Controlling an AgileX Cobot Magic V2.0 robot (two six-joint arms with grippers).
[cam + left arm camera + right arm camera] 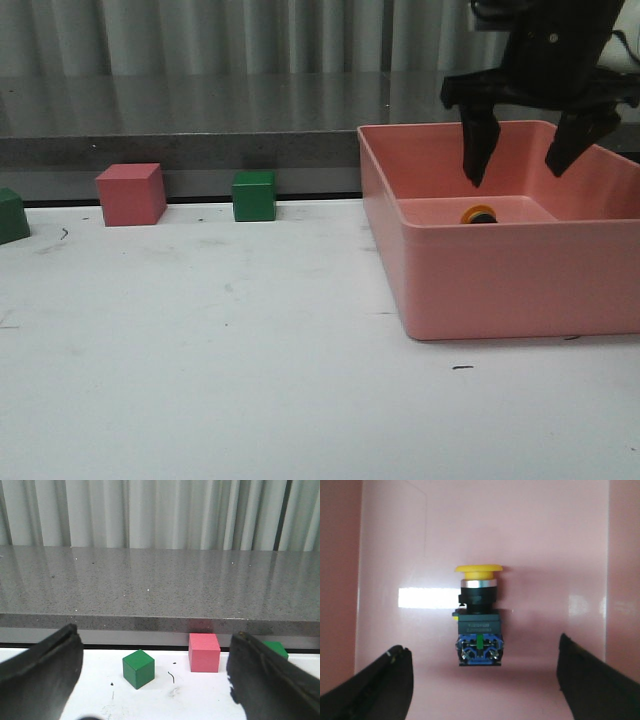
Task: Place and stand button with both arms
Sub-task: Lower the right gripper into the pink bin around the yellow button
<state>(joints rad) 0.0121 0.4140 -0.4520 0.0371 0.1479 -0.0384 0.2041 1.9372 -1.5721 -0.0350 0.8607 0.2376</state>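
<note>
So the button [478, 615] is lying on its side on the floor of the pink bin [500, 285] over on the right side of the table [220, 380], and from the front I'm only catching its yellow cap peeking over the near wall. Looking down through the right wrist camera, it's showing the whole thing: yellow mushroom cap, silvery collar, black body, then a blue base with a little green bit in the middle. The right gripper [522, 160] is hanging directly above it, dipping down inside the bin, with its jaws spread wide apart and nothing between them, and the button is sitting below the two fingers, not touching either one. The left gripper [150, 680] isn't showing in the front view at all, but its own camera is showing both fingers wide apart too, holding nothing, and pointing toward the far edge of the table. Along that far edge a pink cube [131, 194] is sitting with a green cube [254, 196] just to its right, and another green cube [12, 215] is poking in at the far left. Behind them a grey stone ledge [160, 587] is running across, with pale curtains [160, 512] hanging at the back.
</note>
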